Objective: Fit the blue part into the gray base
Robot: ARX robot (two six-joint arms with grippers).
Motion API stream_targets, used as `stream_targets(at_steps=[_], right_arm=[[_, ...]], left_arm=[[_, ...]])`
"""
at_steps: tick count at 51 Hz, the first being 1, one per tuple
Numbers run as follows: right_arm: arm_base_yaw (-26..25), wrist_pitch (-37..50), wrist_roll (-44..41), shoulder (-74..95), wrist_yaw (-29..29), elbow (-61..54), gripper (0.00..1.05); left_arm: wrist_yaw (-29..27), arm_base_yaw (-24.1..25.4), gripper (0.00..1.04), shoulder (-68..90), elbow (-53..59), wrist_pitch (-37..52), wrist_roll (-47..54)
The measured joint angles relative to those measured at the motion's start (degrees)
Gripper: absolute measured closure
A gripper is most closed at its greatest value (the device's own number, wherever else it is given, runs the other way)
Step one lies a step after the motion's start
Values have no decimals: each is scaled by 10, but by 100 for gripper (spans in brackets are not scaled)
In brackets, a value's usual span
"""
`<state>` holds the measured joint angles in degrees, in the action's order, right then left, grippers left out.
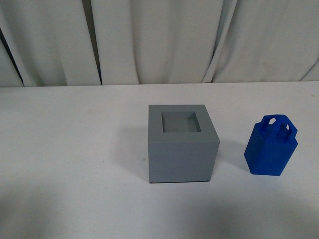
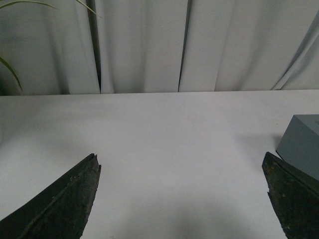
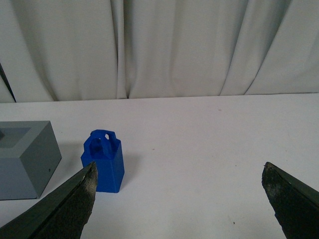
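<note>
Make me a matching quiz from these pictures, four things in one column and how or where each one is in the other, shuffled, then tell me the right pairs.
Things:
1. blue part
2. gray base
3. right gripper
4. curtain

States:
A. hanging behind the table
B. open, holding nothing
C. standing upright, loop handle on top
D. empty square recess in its top face

Pairs: 1-C, 2-D, 3-B, 4-A
</note>
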<state>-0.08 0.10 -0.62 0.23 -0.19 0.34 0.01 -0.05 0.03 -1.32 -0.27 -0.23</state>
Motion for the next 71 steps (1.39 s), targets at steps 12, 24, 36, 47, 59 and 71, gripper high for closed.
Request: stream_targets(at_steps=[12,24,36,47,59,71], right_arm=[[0,0,0,0,0,0,7],[0,0,0,0,0,0,7],[0,0,0,0,0,0,7],[0,0,0,0,0,0,7],[0,0,0,0,0,0,7],[-26,9,-7,17,-94,1,7]], left_arm=[[0,0,6,0,0,0,0],[0,0,6,0,0,0,0],[0,0,6,0,0,0,0],[0,0,6,0,0,0,0],[0,0,6,0,0,0,0],[-1,0,6,0,0,0,0]])
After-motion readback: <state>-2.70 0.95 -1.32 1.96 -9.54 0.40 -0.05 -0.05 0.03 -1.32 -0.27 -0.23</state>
